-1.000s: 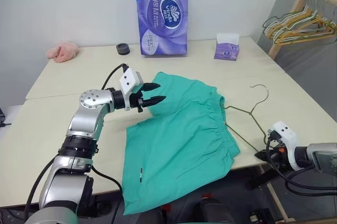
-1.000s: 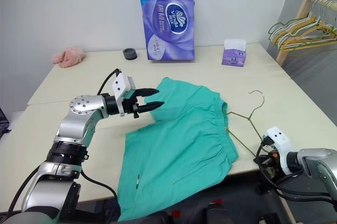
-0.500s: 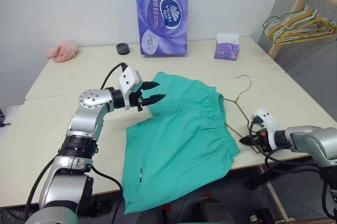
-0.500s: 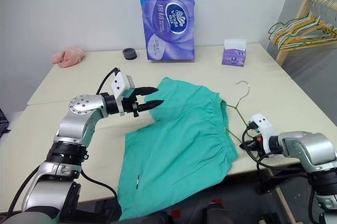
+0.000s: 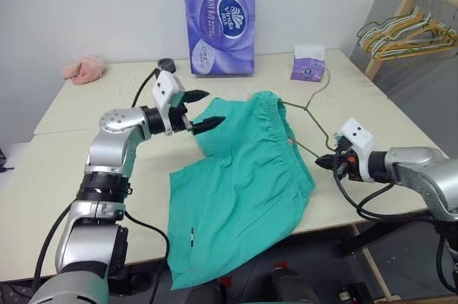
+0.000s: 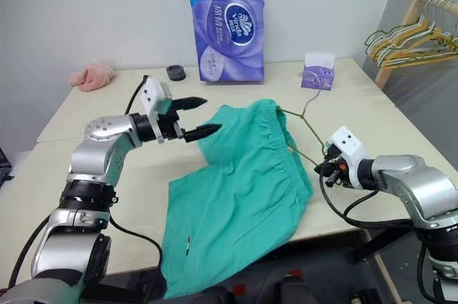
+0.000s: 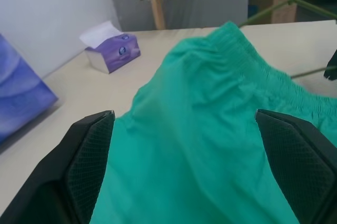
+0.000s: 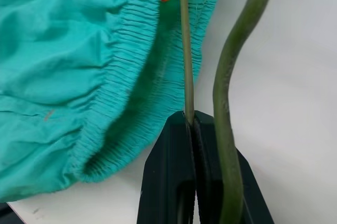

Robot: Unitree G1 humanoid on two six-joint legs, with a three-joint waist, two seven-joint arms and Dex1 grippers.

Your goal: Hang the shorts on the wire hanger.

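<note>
The teal shorts (image 5: 236, 175) lie on the table (image 5: 71, 175) with one leg hanging over the front edge. Their gathered waistband (image 5: 270, 107) is raised off the table on the wire hanger (image 5: 309, 107), whose one end runs into the waist opening. The hook points up towards the back right. My right gripper (image 5: 330, 162) is shut on the hanger's thin wire (image 8: 184, 50) right beside the waistband. My left gripper (image 5: 212, 108) is held level over the far left corner of the shorts (image 7: 200, 129), open, its fingers (image 7: 89, 161) wide apart with nothing between them.
A tall purple tissue pack (image 5: 220, 18) and a small purple tissue box (image 5: 308, 63) stand at the back of the table. A black round cap (image 5: 167, 66) and a pink cloth lump (image 5: 84, 69) lie at the back left. A wooden rack with several hangers (image 5: 408, 28) stands off the table, back right.
My right gripper has risen and moved left with the hanger, tilting it up and lifting the waistband. My left gripper has opened wide and risen a little.
</note>
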